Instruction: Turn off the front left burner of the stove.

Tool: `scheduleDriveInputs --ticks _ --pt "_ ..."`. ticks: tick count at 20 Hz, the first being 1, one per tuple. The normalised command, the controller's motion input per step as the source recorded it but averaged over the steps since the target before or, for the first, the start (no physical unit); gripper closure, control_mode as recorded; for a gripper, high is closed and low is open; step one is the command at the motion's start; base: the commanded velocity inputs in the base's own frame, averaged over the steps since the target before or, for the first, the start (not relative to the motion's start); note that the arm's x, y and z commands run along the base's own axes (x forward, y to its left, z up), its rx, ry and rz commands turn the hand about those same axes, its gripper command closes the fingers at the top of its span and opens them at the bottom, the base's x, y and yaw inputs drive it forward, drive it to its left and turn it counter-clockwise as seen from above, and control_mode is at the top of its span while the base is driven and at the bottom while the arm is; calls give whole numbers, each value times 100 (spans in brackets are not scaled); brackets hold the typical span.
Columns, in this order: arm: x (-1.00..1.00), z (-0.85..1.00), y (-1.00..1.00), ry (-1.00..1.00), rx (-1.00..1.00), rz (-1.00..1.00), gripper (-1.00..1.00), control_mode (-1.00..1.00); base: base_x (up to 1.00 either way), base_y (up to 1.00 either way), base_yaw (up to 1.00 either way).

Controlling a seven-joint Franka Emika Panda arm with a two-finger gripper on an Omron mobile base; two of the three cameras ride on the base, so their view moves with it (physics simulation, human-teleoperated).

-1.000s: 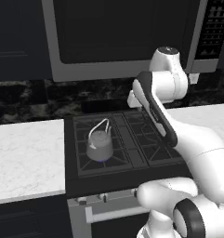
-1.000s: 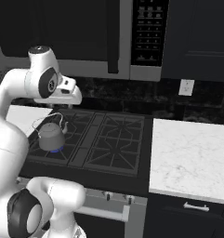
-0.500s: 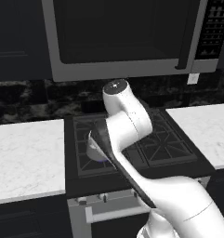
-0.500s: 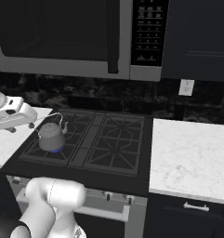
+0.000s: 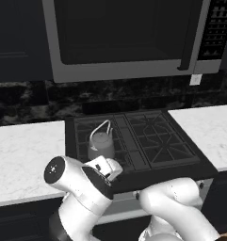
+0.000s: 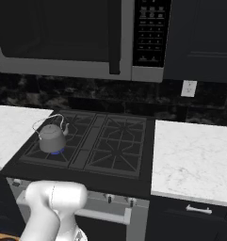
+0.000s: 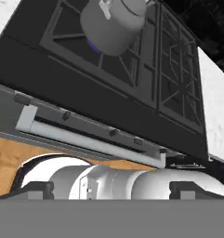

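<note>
End effector hangs low before the stove, jaw state unclear; kettle sits on the front left burner.

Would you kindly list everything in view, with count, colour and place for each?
stove: one, black top with silver front, set between the counters.
front left burner: one, black grate with a blue flame, under the kettle.
kettle: one, grey, on the front left burner.
knobs: several, small and dark, along the stove's front.
handle: one, silver bar, below the knobs.
microwave: one, dark with a silver frame, above the stove.
counters: two, white marble, either side of the stove.
outlet: one, white, on the dark back wall.
gripper: one, dark fingertips, low before the stove's front.
</note>
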Motion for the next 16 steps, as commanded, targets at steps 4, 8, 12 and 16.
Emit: scheduleDriveInputs --ticks 4,8,12,16 --pt "-18 -100 78 8 -35 21 -100 -100 0 0 0" --pt "2 -100 37 11 -44 38 -100 -100 0 0 0" --pt "24 -100 25 16 -46 41 -100 -100 0 0 0" --pt "37 -79 8 3 -37 22 -100 -100 0 0 0"
